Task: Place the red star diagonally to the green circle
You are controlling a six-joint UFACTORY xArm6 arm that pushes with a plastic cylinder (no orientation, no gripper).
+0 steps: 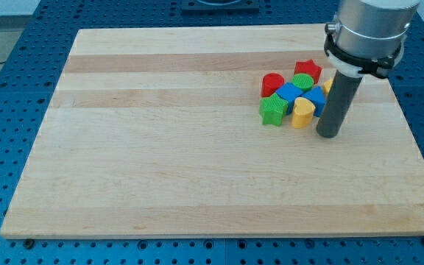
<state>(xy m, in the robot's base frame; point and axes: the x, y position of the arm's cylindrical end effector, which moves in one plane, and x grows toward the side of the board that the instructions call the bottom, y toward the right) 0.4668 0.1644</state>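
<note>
The red star (308, 70) lies at the top of a tight cluster of blocks in the board's upper right. The green circle (303, 82) lies just below it, touching it. My tip (328, 134) is down on the board at the cluster's lower right, just right of a yellow block (303, 112) and below a blue block (316, 97). The rod hides part of another yellow block (329, 84) at the cluster's right.
The cluster also holds a red block (272, 84), a blue block (291, 93) and a green star (272, 111). The wooden board (197, 147) lies on a blue perforated table (20, 88). The board's right edge is near the rod.
</note>
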